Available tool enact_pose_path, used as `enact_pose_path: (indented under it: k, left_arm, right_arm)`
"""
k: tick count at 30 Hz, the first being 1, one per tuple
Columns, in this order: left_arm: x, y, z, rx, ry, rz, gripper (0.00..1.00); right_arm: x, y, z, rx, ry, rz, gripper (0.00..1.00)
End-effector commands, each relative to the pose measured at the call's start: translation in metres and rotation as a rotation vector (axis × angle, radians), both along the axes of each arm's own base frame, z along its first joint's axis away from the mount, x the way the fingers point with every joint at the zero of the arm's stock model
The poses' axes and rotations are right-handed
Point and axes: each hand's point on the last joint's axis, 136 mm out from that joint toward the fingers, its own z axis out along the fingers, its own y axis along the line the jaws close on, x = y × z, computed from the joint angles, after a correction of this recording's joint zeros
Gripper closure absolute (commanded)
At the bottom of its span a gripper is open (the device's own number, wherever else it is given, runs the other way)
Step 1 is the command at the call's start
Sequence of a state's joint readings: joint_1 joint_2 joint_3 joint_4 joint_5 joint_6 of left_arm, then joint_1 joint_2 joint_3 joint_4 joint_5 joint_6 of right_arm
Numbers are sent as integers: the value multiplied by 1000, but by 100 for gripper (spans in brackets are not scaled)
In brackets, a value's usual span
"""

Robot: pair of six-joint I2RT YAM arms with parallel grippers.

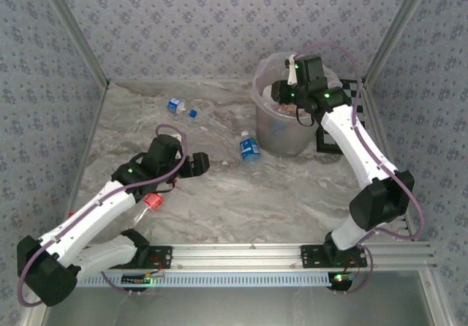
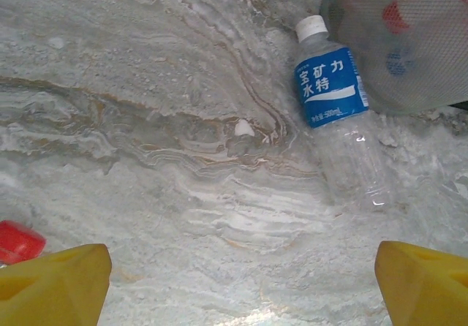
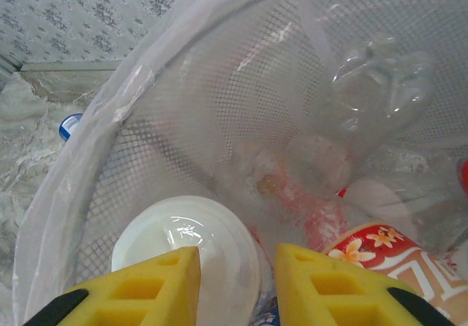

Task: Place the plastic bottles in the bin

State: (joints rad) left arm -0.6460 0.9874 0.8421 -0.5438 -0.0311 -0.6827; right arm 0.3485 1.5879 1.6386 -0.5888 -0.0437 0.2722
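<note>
Left gripper (image 2: 241, 286): wide open, empty, fingers cut off at the bottom corners. Right gripper (image 3: 230, 267): nearly closed on nothing, low centre, looking into the bin (image 3: 146, 114). The bin's contents are blurred behind the liner (image 3: 241, 19). Blue-labelled bottle (image 2: 333, 96): lying upper right, just beside the bin. Red cap (image 2: 18, 242): clipped at the left edge.

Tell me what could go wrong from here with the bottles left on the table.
1. The blue-label bottle lies on its side right beside the bin. The open left gripper could nudge the bin or roll the bottle away.
2. The right gripper hangs over the bin's mouth beside the loose bag liner and might snag it.
3. The red-capped bottle lies beside the left arm and could get swept aside.
</note>
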Motion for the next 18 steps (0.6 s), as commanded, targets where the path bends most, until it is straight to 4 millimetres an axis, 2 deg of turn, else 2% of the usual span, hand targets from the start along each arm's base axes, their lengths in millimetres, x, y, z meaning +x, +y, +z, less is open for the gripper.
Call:
enact_pose_path:
  k: [1, 4, 7, 10, 15, 17, 18]
  left_arm:
    - [-1, 10, 9, 8, -16, 27, 7]
    - [3, 7, 8, -4, -17, 29, 7]
    - [6, 2, 5, -9, -2, 22, 7]
    - [9, 3, 2, 2, 15, 43, 7]
    - [7, 20, -2, 51, 53, 115, 7]
    - [5, 28, -2, 68, 61, 153, 7]
    - [-1, 35, -6, 95, 81, 168, 7]
  right_arm:
    - [-4, -4, 27, 9, -52, -10, 67]
    - [-9, -1, 49, -1, -99, 4, 66]
    - [-14, 6, 53, -10, -104, 27, 64]
    - [-11, 11, 35, -15, -71, 35, 64]
    - [-3, 18, -18, 19, 27, 36, 65]
    - [0, 19, -23, 27, 37, 37, 65]
    - [1, 18, -19, 31, 30, 38, 65]
